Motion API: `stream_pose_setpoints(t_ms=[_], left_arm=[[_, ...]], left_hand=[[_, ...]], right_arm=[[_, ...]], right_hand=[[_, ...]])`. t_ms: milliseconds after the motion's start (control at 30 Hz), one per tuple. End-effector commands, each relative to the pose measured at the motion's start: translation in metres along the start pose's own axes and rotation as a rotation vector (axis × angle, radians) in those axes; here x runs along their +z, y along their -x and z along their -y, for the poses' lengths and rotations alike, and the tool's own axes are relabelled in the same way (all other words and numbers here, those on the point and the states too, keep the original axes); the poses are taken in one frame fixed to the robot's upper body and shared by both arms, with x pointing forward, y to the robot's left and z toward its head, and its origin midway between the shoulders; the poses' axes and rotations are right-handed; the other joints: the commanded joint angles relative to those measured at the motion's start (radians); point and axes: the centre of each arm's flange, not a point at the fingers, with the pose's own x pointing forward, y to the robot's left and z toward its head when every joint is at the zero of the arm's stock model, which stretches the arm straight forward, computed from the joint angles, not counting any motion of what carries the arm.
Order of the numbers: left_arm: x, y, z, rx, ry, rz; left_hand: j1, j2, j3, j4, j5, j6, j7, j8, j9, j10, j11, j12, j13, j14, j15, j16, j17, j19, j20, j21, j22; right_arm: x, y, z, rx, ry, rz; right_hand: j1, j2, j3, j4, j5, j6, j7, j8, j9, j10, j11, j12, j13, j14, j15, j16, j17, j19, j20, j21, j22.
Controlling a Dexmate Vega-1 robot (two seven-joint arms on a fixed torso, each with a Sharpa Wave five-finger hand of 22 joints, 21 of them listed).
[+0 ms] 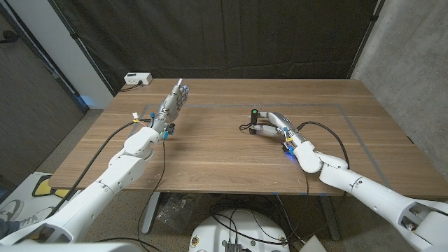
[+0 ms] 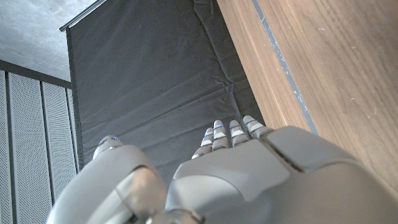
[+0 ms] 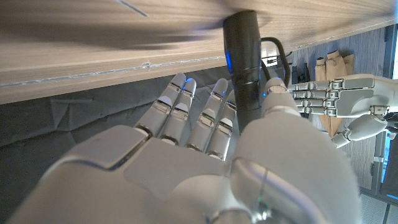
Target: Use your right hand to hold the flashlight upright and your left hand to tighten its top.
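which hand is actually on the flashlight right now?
The right hand: its fingers are around the black flashlight, standing upright on the table. The left hand is raised apart from it, fingers extended, holding nothing.

Wooden table [image 1: 210, 157] bearing upright flashlight [image 1: 254, 119]

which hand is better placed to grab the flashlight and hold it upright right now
The right hand. Its fingers already sit beside the flashlight, which stands upright on the table. The left hand is open and raised well off to the side, holding nothing.
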Motion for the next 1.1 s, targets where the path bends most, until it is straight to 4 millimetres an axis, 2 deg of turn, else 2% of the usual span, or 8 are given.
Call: stream_pose_setpoints(t_ms=[33,267,333,367,500,733,833,1100], left_arm=[[0.000,-0.002,0.000,-0.004,0.001,-0.008],[-0.001,-0.005,0.000,-0.007,0.002,-0.011],[-0.001,-0.006,0.000,-0.008,0.003,-0.011],[-0.001,-0.006,-0.001,-0.009,0.002,-0.011],[-0.002,-0.007,-0.001,-0.005,0.006,-0.013],[-0.002,-0.010,-0.001,-0.004,0.006,-0.014],[0.000,-0.011,-0.001,-0.010,-0.002,-0.013],[0.024,-0.016,0.011,-0.072,-0.087,0.023]], left_hand=[[0.004,0.010,-0.004,0.003,0.000,0.001,-0.004,-0.003,0.003,0.001,-0.003,-0.005,0.005,0.002,0.000,0.000,0.005,-0.003,0.001,-0.001,0.003],[0.005,0.012,-0.004,0.003,-0.001,0.001,-0.004,-0.003,0.003,-0.001,-0.002,-0.006,0.005,0.002,0.001,-0.001,0.005,-0.003,0.002,-0.001,0.003],[0.006,0.012,-0.005,0.003,-0.001,0.001,-0.004,-0.003,0.003,-0.001,-0.003,-0.006,0.005,0.002,0.002,-0.001,0.005,-0.003,0.002,-0.001,0.003],[0.006,0.013,-0.005,0.003,-0.001,0.002,-0.005,-0.003,0.003,0.000,-0.003,-0.006,0.005,0.002,0.002,-0.001,0.005,-0.003,0.003,-0.001,0.003],[0.006,0.014,-0.005,0.003,-0.002,0.002,-0.006,-0.003,0.003,0.001,-0.003,-0.006,0.005,0.002,0.002,-0.001,0.005,-0.003,0.003,-0.001,0.003],[0.008,0.016,-0.006,0.004,-0.003,0.006,-0.006,-0.002,0.003,0.003,-0.002,-0.005,0.005,0.005,0.001,0.000,0.005,-0.002,0.003,0.000,0.003],[0.012,0.020,-0.006,0.003,-0.004,0.010,-0.008,-0.001,0.003,0.010,-0.006,-0.003,0.005,0.018,-0.002,0.004,0.004,0.024,0.006,0.010,0.004],[0.025,0.030,-0.005,0.000,-0.007,0.032,-0.007,0.005,0.003,0.033,-0.002,0.003,0.005,0.055,-0.006,0.014,0.004,0.072,-0.012,0.025,0.004]], right_arm=[[0.000,-0.004,-0.001,-0.015,-0.016,-0.004],[0.001,-0.005,-0.001,-0.023,-0.025,-0.004],[0.002,-0.005,0.000,-0.020,-0.023,-0.003],[0.002,-0.006,0.001,-0.020,-0.023,-0.005],[0.003,-0.006,0.002,-0.023,-0.026,-0.014],[0.005,-0.007,0.007,-0.037,-0.045,-0.037],[0.007,-0.008,0.010,-0.040,-0.086,-0.065],[0.017,-0.005,0.025,-0.112,-0.089,-0.094]], right_hand=[[0.027,0.006,0.008,-0.005,0.000,0.038,0.000,0.012,0.002,0.058,-0.003,0.011,0.004,0.044,-0.084,0.011,0.001,0.018,-0.023,0.001,0.004],[0.059,0.080,0.028,0.008,-0.036,0.169,-0.001,0.033,-0.001,0.188,-0.006,0.011,0.005,0.132,-0.121,0.005,0.000,0.050,-0.042,0.009,0.009],[0.061,0.104,0.034,0.014,-0.049,0.196,-0.002,0.030,-0.003,0.211,-0.006,0.007,0.004,0.155,-0.127,0.004,0.000,0.057,-0.046,0.011,0.010],[0.069,0.130,0.046,0.016,-0.056,0.212,-0.002,0.029,-0.004,0.225,-0.005,0.005,0.003,0.191,-0.133,0.011,0.001,0.068,-0.049,0.016,0.011],[0.087,0.157,0.069,0.014,-0.071,0.240,0.000,0.025,-0.006,0.252,-0.003,0.001,0.001,0.247,-0.146,0.013,-0.001,0.094,-0.056,0.026,0.012],[0.105,0.164,0.095,0.011,-0.088,0.293,0.007,0.028,-0.006,0.313,0.000,0.006,0.000,0.296,-0.153,0.004,-0.003,0.117,-0.060,0.035,0.014],[0.114,0.159,0.102,0.006,-0.093,0.311,0.002,0.030,-0.005,0.336,-0.001,0.009,0.002,0.308,-0.151,-0.001,-0.004,0.120,-0.063,0.037,0.015],[0.128,0.158,0.117,0.004,-0.098,0.335,0.001,0.030,-0.002,0.380,0.004,0.016,0.007,0.349,-0.159,-0.001,-0.002,0.129,-0.068,0.041,0.016]])
